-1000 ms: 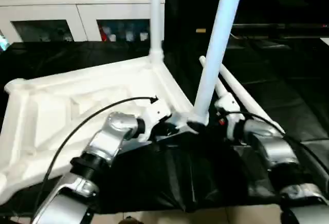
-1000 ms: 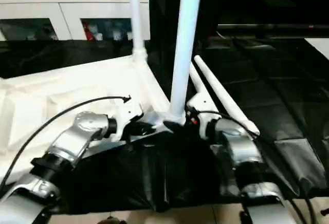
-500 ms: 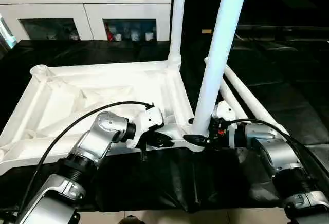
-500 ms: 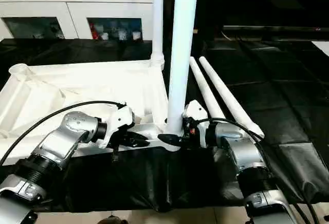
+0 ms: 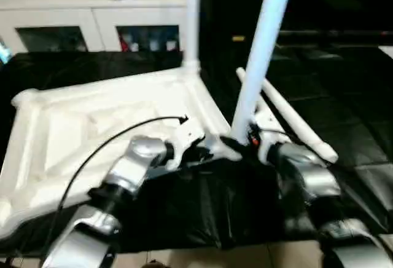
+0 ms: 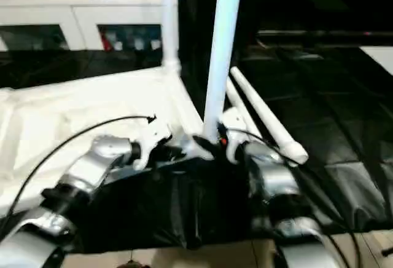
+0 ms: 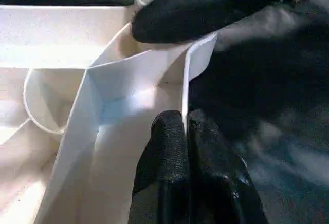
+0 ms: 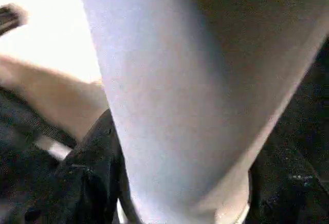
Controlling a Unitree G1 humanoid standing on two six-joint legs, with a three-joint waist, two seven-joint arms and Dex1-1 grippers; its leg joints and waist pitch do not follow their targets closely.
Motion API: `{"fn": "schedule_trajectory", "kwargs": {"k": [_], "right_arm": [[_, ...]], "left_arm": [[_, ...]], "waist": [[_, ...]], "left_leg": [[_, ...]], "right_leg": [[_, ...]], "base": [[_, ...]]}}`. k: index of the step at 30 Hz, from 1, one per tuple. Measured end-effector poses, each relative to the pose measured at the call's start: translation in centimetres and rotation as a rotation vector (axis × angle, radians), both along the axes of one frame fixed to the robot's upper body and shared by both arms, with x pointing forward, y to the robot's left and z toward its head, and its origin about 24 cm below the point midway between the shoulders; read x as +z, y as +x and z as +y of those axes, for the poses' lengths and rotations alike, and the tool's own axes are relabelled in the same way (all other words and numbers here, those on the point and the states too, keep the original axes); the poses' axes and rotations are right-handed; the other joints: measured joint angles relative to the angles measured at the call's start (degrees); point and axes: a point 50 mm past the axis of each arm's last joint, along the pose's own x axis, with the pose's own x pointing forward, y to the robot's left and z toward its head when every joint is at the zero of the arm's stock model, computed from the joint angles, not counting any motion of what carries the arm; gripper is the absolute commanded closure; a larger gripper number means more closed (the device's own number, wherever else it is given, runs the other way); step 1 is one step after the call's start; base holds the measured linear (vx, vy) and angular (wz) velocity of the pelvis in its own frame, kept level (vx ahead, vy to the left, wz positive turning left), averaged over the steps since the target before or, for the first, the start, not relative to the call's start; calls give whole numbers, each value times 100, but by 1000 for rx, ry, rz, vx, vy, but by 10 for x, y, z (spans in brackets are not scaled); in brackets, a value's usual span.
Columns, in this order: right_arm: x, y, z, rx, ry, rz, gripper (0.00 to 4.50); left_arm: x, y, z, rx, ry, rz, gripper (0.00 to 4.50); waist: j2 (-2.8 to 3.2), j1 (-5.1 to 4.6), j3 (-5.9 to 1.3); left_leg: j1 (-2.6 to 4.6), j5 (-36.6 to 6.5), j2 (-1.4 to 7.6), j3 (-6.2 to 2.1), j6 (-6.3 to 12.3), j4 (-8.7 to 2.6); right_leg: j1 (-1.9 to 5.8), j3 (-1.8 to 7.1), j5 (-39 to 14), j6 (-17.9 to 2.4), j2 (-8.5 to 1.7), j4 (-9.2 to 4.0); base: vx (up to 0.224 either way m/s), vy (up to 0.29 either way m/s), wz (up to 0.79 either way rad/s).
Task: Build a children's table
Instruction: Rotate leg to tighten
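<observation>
The children's table top lies upside down on black cloth. One white leg stands in its far right corner socket. A second leg stands upright in the near right corner. My left gripper is shut on the top's thin raised rim just beside that corner, pinching the wall between its fingers. My right gripper is at the foot of the near leg, with a black finger pressed on each side of it. Two loose legs lie on the cloth to the right.
A white cabinet with shelf openings stands behind the table top, with small items on it. Black cloth covers the work table to the right and in front. A black cable arcs over my left forearm.
The view has swayed with the head. My right gripper's fingers have closed in on the near leg's foot. The left grip on the rim is unchanged.
</observation>
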Motion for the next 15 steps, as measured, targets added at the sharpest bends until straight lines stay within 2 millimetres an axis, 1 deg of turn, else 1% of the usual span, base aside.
{"fn": "schedule_trajectory", "kwargs": {"k": [5,6,7,8,9,13,15], "right_arm": [[1,14,11,-186,35,12,181],[1,15,11,-199,42,13,146],[1,15,10,-202,45,12,125],[2,16,10,-208,59,16,125],[2,17,11,-211,78,22,109],[1,16,13,-214,98,17,75],[-1,15,12,-234,89,6,75]], "left_arm": [[1,5,-13,122,-17,-3,450],[1,5,-15,130,-17,-4,450],[1,5,-15,132,-18,-5,450],[2,5,-16,134,-20,-6,450],[2,6,-15,143,-19,-10,450],[3,7,-14,162,-19,-27,450],[3,7,-17,160,-19,-33,450]], "waist": [[0,-53,0],[0,-54,0],[0,-54,0],[0,-51,0],[0,-51,-1],[4,-66,0],[20,-60,1]], "left_leg": [[-5,0,-1,0,0,0],[-6,0,-1,0,0,0],[-7,0,-1,0,0,-2],[-7,0,0,0,0,-2],[-7,0,0,0,0,-4],[-13,0,-1,0,1,-5],[-15,0,-1,0,1,-5]], "right_leg": [[-1,1,2,-2,0,-4],[-1,1,2,-3,0,-3],[-2,1,3,-4,0,-3],[-1,1,18,-29,0,-2],[-2,1,18,-29,0,-2],[-10,0,15,-25,0,-5],[-11,1,15,-25,0,-7]], "base": [[0,0,0],[0,0,0],[0,0,0],[0,0,0],[0,0,0],[0,0,0],[0,0,0]]}}
